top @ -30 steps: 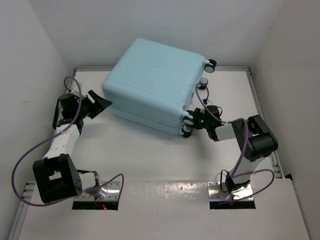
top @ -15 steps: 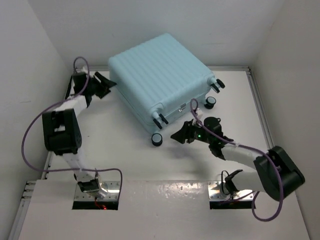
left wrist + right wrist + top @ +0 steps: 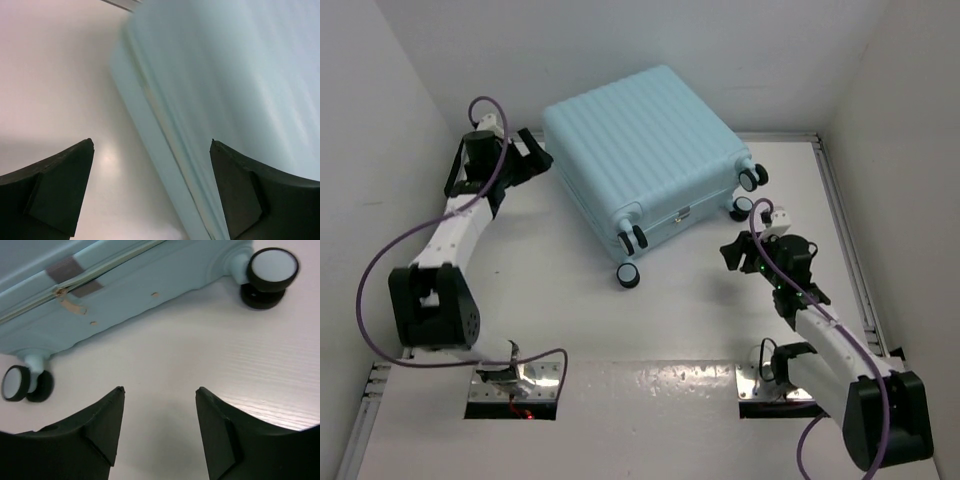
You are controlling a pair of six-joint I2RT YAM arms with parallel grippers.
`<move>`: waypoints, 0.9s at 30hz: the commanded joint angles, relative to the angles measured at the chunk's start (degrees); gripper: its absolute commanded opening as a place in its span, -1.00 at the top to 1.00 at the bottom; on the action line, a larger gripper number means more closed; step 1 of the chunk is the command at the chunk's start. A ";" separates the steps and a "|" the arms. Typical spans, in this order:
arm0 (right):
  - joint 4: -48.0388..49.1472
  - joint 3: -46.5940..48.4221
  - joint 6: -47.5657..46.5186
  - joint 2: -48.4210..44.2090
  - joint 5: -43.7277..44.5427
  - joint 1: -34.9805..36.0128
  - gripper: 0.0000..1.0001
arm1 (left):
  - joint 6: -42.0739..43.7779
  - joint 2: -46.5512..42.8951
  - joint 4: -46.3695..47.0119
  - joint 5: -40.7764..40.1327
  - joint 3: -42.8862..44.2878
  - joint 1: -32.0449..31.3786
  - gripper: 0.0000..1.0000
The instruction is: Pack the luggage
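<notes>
The luggage [image 3: 645,150] lay shut on the table [image 3: 570,310], ribbed shell up. It sat just ahead of the left gripper [image 3: 533,160], whose jaws stood wide and empty, facing its side edge. The right gripper [image 3: 736,252] hung just short of the wheeled end, its jaws parted around nothing. Flanking the case this way probably served to steady or open it, as the lid was not yet lifted.
</notes>
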 commanded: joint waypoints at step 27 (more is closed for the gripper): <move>17.42 49.62 16.27 72.61 -2.96 -13.00 0.13 | 13.93 -20.57 -11.42 -3.87 -9.85 -11.50 -0.99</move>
